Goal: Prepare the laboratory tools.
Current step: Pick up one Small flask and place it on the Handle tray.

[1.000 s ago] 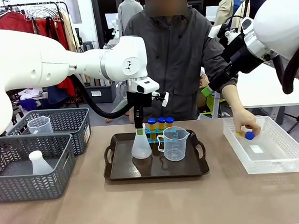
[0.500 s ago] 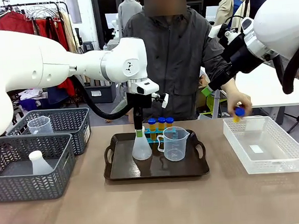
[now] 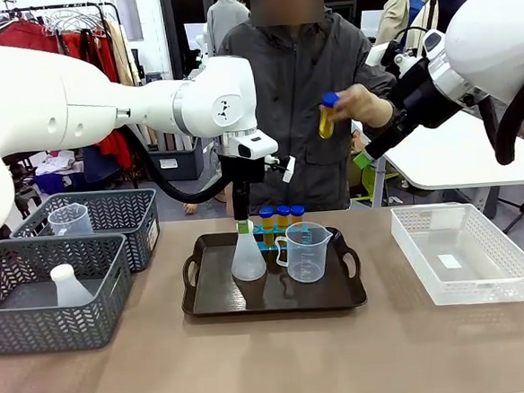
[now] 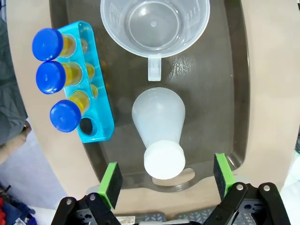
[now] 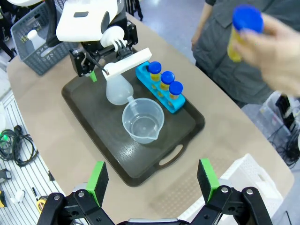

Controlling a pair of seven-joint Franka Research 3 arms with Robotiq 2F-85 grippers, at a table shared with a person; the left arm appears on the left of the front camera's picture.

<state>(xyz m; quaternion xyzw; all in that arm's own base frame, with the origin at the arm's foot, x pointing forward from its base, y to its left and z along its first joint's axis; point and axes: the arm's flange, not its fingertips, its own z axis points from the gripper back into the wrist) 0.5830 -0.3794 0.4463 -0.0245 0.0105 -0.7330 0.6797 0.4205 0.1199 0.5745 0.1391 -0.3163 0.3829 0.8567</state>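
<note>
On the black handled tray [image 3: 274, 296], which serves as the gathering place at the middle of the table, three of the tools already stand together. The conical flask [image 3: 247, 256] sits upright toward the tray's left half, the measuring beaker [image 3: 305, 252] just beside it on the right, its handle turned toward the flask in the left wrist view. Behind them, along the tray's far edge, the blue tube rack [image 4: 96, 89] holds three capped tubes [image 4: 50, 44] in a row, with one hole [image 4: 86, 125] at its end empty.

Directly above the flask's neck hangs the left gripper [image 4: 164, 180], its green pads spread wide on either side of the flask's cap and touching nothing. That stance reads as a release: the flask stands on its own base, so the arm can lift straight up without tipping it.

Above the tray and off to its right, the person's hand [image 3: 356, 103] holds a fourth blue-capped tube [image 3: 328, 115] up in the air, probably bound for the rack's free hole. The clear bin [image 3: 468, 254] to the right of the tray looks like the tubes' source.

High off to the right of the tray, the right gripper [image 5: 152, 180] hovers with fingers apart and nothing between them, likely waiting clear of the person's reach.
</note>
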